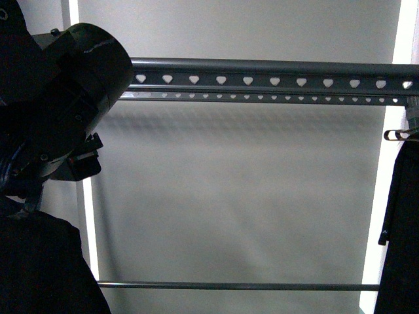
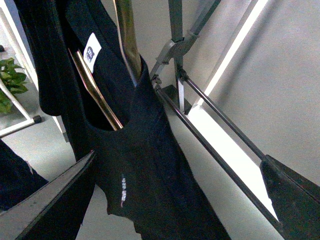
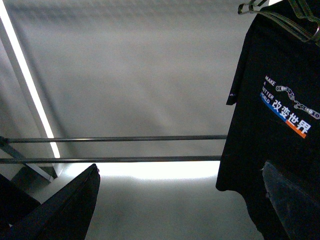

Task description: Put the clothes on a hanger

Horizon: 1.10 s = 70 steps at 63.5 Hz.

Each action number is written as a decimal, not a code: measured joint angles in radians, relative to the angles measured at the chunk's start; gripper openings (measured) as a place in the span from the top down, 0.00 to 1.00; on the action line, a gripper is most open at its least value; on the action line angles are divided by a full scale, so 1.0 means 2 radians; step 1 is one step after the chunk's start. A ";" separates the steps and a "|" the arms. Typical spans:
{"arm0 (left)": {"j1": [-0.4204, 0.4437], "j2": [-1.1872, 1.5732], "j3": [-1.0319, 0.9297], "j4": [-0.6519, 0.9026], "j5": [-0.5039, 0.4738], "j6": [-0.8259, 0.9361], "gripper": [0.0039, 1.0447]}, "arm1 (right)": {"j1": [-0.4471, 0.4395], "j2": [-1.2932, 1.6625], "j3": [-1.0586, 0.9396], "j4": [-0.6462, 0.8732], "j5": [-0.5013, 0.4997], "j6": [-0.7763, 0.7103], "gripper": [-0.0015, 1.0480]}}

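Observation:
The black T-shirt, printed "MAKE A BETTER WORLD" with Chinese characters and a blue stripe, hangs from a small silvery hanger. In the front view it shows at the right edge, below the right end of the heart-holed grey rail. My right gripper is open and empty, and one finger stands in front of the shirt's lower part. My left gripper is open and empty, next to a second black garment whose front print is hidden. The left arm's body fills the front view's left.
The second garment hangs on a gold-coloured hanger and has a white neck label. A thin plain rod runs low across the frame, and two rods show in the right wrist view. A potted plant stands beside a white frame.

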State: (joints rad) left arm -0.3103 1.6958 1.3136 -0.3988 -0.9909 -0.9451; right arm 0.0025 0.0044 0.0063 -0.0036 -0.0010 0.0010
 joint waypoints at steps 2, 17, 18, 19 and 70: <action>0.000 0.000 0.001 0.004 0.000 0.003 0.06 | 0.000 0.000 0.000 0.000 0.000 0.000 0.07; 0.007 0.010 0.015 0.001 -0.014 0.005 0.06 | 0.000 0.000 0.000 0.000 0.000 0.000 0.07; 0.007 0.013 0.017 -0.003 -0.014 0.004 0.06 | 0.000 0.000 0.000 0.000 0.000 0.000 0.07; 0.008 0.016 0.018 -0.008 -0.014 0.002 0.06 | 0.000 0.000 0.000 0.000 0.000 0.000 0.07; 0.047 0.125 0.121 -0.117 -0.022 -0.076 0.53 | 0.000 0.000 0.000 0.000 0.000 0.000 0.07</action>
State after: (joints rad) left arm -0.2157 1.9457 1.5558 -0.6327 -1.0340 -1.0977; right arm 0.0025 0.0044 0.0063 -0.0036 -0.0010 0.0010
